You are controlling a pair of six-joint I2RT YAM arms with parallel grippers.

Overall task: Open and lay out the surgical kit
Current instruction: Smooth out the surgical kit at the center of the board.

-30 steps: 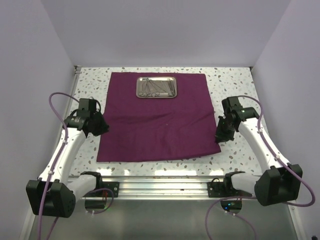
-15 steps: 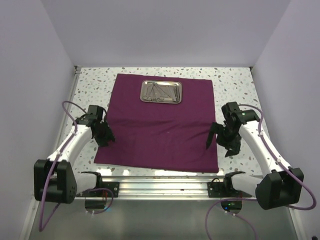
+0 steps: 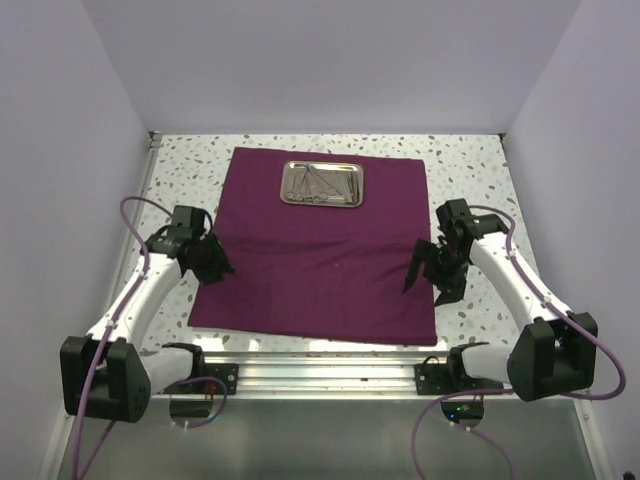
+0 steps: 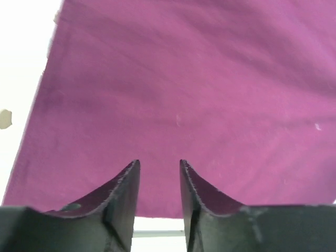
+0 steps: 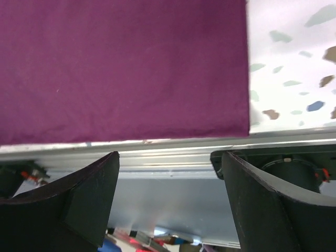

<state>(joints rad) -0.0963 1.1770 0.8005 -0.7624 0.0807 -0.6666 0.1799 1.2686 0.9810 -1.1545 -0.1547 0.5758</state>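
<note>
I am holding my left gripper (image 3: 212, 262) over the left border of the maroon cloth (image 3: 320, 250), fingers a narrow gap apart and gripping nothing. The cloth is lying spread flat on the speckled table (image 3: 470, 165), running from under this hand across to the other. The steel tray (image 3: 285, 185) is sitting on its far strip, ahead of both hands and between them, with the silver instruments (image 3: 320, 186) lying inside.

My right gripper (image 3: 428, 275) is hanging over the cloth's right border, jaws wide apart and empty.

I am judging the wrap opened. To lay out well, I am planning to steady the tray with 1 hand and lift 1 instrument at a time with the other. Each should go on bare cloth nearer to me, none touching, without dragging the fabric.
</note>
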